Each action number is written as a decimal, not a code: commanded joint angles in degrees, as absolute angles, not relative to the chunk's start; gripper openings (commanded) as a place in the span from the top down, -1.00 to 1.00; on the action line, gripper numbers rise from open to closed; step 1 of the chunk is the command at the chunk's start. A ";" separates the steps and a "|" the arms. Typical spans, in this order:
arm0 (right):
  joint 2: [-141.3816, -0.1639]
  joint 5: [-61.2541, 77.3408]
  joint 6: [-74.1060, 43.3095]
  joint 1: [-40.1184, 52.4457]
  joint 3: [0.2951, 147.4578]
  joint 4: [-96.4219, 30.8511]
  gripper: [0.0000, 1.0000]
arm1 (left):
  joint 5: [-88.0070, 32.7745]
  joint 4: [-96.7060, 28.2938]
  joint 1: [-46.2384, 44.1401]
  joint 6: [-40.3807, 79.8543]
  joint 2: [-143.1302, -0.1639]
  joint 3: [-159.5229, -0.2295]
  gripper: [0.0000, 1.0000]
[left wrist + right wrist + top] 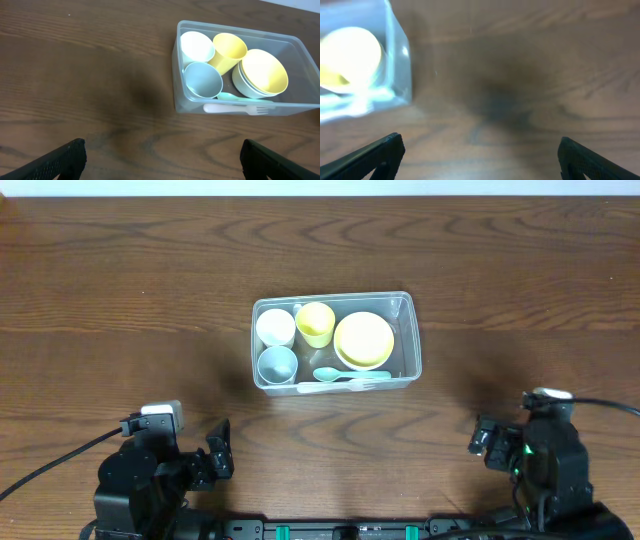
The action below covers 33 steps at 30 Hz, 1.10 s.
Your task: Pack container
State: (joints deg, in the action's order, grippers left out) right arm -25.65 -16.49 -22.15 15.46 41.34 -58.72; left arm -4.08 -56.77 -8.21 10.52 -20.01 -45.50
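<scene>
Container [404, 330] central on table [120, 300], edges well apart

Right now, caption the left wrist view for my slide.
Open left gripper faces the container holding a white cup, blue cup, yellow cup, yellow bowl, spoon and fork.

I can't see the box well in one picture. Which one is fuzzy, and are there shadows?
Right wrist view: blurry all over, the container just a pale smear, with a dark shadow on the table beside it. Left wrist view: sharp, with a soft shadow left of the container. Overhead view: clear and evenly lit.
</scene>
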 commanded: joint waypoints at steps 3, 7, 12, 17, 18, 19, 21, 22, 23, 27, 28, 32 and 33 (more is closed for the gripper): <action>-16.34 -17.41 -17.10 15.46 38.61 -53.32 -0.99 | -3.42 -56.88 -8.08 10.83 -19.84 -45.39 -0.96; -8.71 -15.07 -10.50 14.57 33.67 -48.03 -0.98 | -3.42 -56.88 -8.08 10.83 -19.84 -45.39 -0.96; -1.72 -9.89 -4.34 13.04 26.41 -37.54 -0.98 | -3.42 -56.88 -8.08 10.85 -19.86 -45.39 -0.96; -0.32 -8.36 0.16 12.21 18.79 -22.90 -0.99 | -3.42 -56.88 -8.08 10.83 -19.84 -45.39 -0.96; -0.32 -8.29 0.51 12.12 17.45 -20.12 -0.99 | -3.44 -56.88 -8.08 10.83 -19.84 -45.39 -0.96; -0.32 -8.32 0.54 11.90 15.77 -16.75 -0.98 | -3.42 -56.88 -8.08 10.83 -19.84 -45.39 -0.96; -0.32 -8.29 0.54 10.98 12.60 -10.50 -0.98 | -3.42 -56.88 -8.08 10.83 -19.84 -45.39 -0.96; -0.32 -8.25 0.51 10.24 10.68 -6.96 -0.98 | -3.42 -56.88 -8.08 10.83 -19.84 -45.39 -0.96; -0.32 -7.57 0.54 9.26 8.64 -3.33 -0.98 | -3.42 -56.88 -8.08 10.83 -19.84 -45.39 -0.96; -0.30 -4.25 0.58 5.87 3.07 4.84 -0.98 | -3.42 -56.88 -8.08 10.83 -19.84 -45.39 -0.96; -0.30 -3.49 0.62 5.30 2.20 5.17 -0.98 | -3.42 -56.88 -8.08 10.83 -19.84 -45.39 -0.96; -0.30 1.74 4.97 3.90 0.30 3.33 -0.98 | -3.42 -56.88 -8.08 10.83 -19.84 -45.39 -0.96; -0.27 2.66 5.45 3.75 0.32 1.80 -0.99 | -3.42 -56.88 -8.08 10.83 -19.84 -45.39 -0.96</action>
